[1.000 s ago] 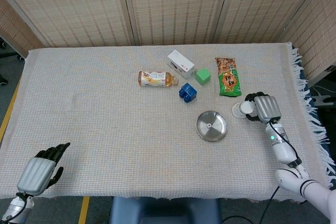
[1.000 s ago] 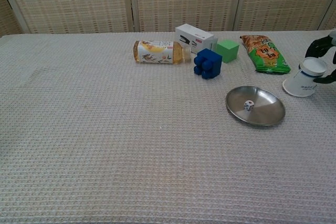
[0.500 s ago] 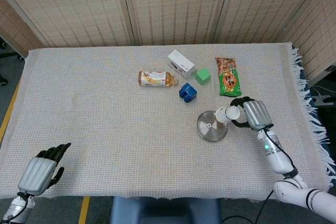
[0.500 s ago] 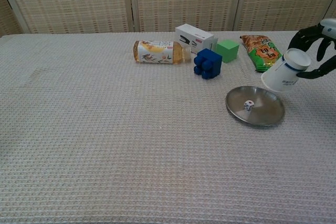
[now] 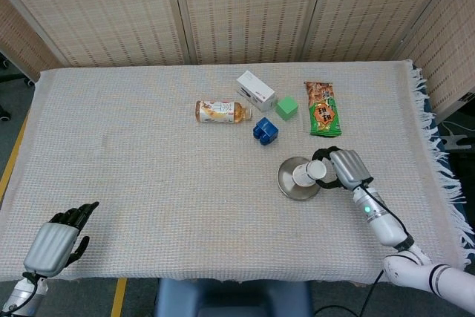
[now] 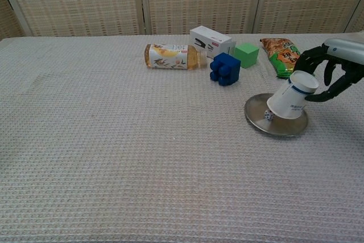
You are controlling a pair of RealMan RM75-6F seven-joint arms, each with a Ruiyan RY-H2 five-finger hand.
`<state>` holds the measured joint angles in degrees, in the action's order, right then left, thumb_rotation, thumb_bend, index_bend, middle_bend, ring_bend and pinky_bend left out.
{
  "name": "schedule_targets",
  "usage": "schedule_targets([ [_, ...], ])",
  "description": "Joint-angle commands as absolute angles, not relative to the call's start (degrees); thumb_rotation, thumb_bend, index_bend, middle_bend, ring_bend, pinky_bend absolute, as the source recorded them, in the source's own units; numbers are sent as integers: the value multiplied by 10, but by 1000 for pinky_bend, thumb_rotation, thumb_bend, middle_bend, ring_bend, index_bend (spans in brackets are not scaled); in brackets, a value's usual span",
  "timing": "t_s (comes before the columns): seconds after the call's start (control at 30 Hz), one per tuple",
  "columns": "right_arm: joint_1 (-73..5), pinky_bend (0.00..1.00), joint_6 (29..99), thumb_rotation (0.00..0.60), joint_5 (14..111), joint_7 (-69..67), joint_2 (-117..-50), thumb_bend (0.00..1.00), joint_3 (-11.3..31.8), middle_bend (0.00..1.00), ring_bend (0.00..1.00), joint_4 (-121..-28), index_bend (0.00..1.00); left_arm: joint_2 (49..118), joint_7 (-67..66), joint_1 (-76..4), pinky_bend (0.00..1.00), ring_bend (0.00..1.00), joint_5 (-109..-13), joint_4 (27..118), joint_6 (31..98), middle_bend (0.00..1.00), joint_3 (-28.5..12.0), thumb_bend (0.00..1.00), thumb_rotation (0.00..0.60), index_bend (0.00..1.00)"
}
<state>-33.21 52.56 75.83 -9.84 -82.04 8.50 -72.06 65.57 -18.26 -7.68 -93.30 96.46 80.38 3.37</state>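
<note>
My right hand (image 5: 343, 168) (image 6: 333, 69) grips a white paper cup (image 5: 306, 174) (image 6: 292, 95) upside down and tilted, its mouth low over the round metal plate (image 5: 290, 182) (image 6: 277, 128). A small white die (image 6: 268, 115) lies on the plate, just at the cup's lower rim. My left hand (image 5: 56, 239) hovers over the near left edge of the table, holding nothing, fingers apart; the chest view does not show it.
Behind the plate lie a blue block (image 5: 265, 130) (image 6: 224, 69), a green cube (image 5: 287, 108) (image 6: 246, 54), a white box (image 5: 255, 90) (image 6: 211, 41), a tea bottle on its side (image 5: 218, 111) (image 6: 171, 57) and a green snack bag (image 5: 322, 108) (image 6: 286, 57). A grey woven cloth (image 5: 148, 176) covers the table.
My right hand has carried the cup leftward from the table's right side, tipping it, and brought it over the plate and die. The left hand has not moved.
</note>
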Motion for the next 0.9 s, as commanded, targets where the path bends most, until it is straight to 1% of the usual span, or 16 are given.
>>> schedule_targets([
  [0.03, -338, 491, 513, 600, 754, -102, -835, 109, 81, 426, 311, -703, 535, 656, -183, -77, 384, 244, -933, 965, 804, 171, 34, 454, 600, 98],
  [0.33, -344, 492, 512, 600, 758, -107, -860, 109, 79, 429, 315, -667, 536, 655, -183, -77, 384, 244, -933, 965, 803, 171, 34, 453, 600, 98],
  [0.47, -344, 492, 556, 600, 760, -72, -906, 109, 91, 434, 321, -598, 538, 655, -183, -76, 384, 244, -933, 965, 804, 171, 34, 454, 600, 98],
  [0.6, -346, 492, 568, 600, 768, -82, -932, 109, 91, 434, 321, -555, 538, 655, -184, -77, 384, 244, -932, 966, 803, 171, 34, 454, 600, 98],
  [0.67, -347, 492, 558, 600, 772, -103, -931, 109, 87, 434, 321, -556, 539, 655, -184, -77, 384, 243, -933, 966, 803, 171, 34, 454, 600, 98],
  [0.83, -357, 492, 489, 600, 787, -208, -886, 109, 69, 434, 321, -615, 539, 655, -184, -76, 384, 244, -932, 966, 803, 171, 34, 454, 600, 98],
  [0.9, -361, 492, 476, 600, 795, -236, -874, 109, 64, 434, 321, -630, 539, 655, -184, -77, 384, 243, -932, 966, 803, 171, 34, 454, 600, 98],
])
